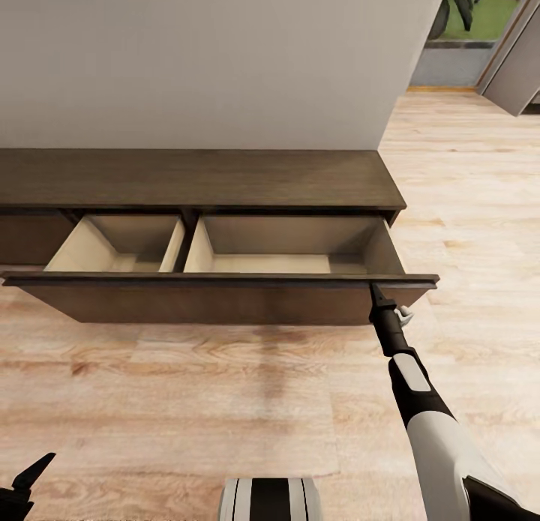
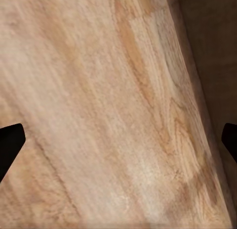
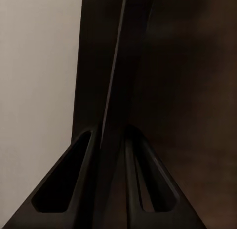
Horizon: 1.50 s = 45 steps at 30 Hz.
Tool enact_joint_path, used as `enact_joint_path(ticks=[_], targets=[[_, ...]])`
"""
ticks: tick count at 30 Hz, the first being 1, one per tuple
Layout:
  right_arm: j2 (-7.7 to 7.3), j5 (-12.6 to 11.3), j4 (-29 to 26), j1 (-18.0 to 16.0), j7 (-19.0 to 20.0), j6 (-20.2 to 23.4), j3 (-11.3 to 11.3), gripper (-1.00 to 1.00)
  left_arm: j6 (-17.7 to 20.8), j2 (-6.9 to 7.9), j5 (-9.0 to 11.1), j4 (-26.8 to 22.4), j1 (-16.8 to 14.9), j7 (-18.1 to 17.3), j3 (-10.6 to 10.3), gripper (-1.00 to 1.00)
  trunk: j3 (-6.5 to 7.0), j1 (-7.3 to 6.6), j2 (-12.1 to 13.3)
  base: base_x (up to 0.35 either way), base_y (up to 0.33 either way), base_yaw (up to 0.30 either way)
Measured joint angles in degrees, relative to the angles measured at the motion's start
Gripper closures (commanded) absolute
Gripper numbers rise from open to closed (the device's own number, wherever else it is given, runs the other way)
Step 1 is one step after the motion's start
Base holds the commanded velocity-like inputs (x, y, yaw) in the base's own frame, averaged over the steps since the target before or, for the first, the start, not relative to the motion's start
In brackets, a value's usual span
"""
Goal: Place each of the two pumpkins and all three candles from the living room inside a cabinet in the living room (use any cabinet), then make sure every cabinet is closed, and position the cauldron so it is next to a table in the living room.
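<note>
The white-and-black right arm stretches forward, its black two-fingered right gripper (image 1: 377,290) pinched nearly closed. The black left gripper (image 2: 118,140) hangs low, fingers spread wide.

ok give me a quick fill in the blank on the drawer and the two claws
1. The cabinet drawer stands pulled ____.
2. The drawer's two beige compartments are ____ inside.
3. The right claw is closed on the drawer's front ____.
4. The left claw hangs open over the wooden ____.

Missing words: open; empty; panel; floor
</note>
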Motion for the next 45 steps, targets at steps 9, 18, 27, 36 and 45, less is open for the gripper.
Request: enact_joint_path(ticks=[9, 18, 27, 36, 45], targets=[[-0.01, 0.0, -0.5, 0.0, -1.0, 0.0, 0.2, 1.0, 0.0, 0.04, 0.0, 0.0, 0.0, 0.1, 0.0, -1.0, 0.0, 0.02, 0.0, -0.051, 0.0, 0.0], [-0.11, 0.3, 0.1, -1.0, -1.9, -0.1, 0.1, 1.0, 0.0, -0.04, 0.0, -0.1, 0.0, 0.0, 0.0, -1.0, 0.0, 0.01, 0.0, -0.038, 0.0, 0.0], [-0.17, -0.3, 0.1, 0.0, -1.7, 0.0, -1.2, -1.0, 0.0, -0.04, 0.0, 0.0, 0.0, 0.1, 0.0, -1.0, -0.01, 0.01, 0.0, -0.002, 0.0, 0.0], [-0.13, -0.3, 0.1, 0.0, -1.7, 0.0, -1.2, -1.0, 0.0, -0.02, 0.0, 0.0, 0.0, 0.1, 0.0, -1.0, -0.01, 0.01, 0.0, 0.0, 0.0, 0.0], [0.17, -0.2, -0.9, 0.5, -1.2, -2.3, -0.3, -1.0, 0.2, 0.04, 0.3, 0.0, 0.0, 0.0, -0.6, -1.0, 0.42, -0.05, 0.0, 0.0, 0.0, 0.0]])
